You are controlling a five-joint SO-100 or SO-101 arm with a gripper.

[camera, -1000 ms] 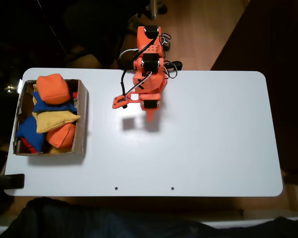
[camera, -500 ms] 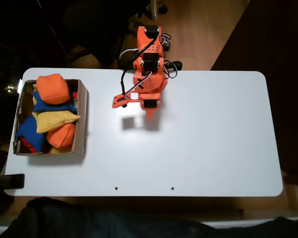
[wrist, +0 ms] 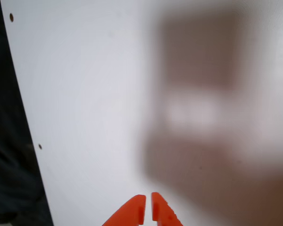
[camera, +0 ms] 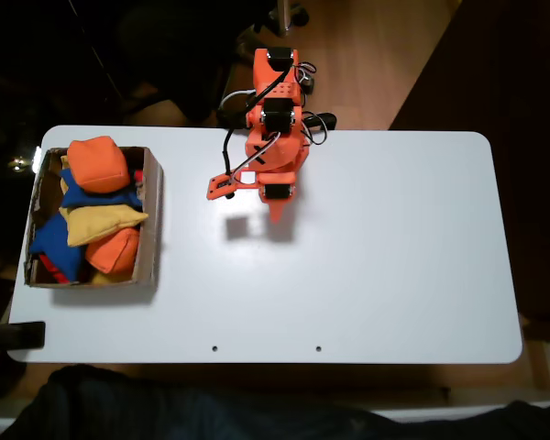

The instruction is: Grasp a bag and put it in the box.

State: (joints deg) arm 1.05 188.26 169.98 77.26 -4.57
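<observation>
Fixed view: gripper (camera: pixel 277 216) clenched on nothing above bare table (camera: pixel 394 266); bag (camera: pixel 98 163) lies well to its left, inside box (camera: pixel 151 229)

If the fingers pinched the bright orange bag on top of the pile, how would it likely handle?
The bag looks plump and fabric-covered, so it would probably dent and sag rather than stay stiff. Its cloth surface likely grips well. Perched atop other beanbags in the box, it may shift if nudged.
</observation>
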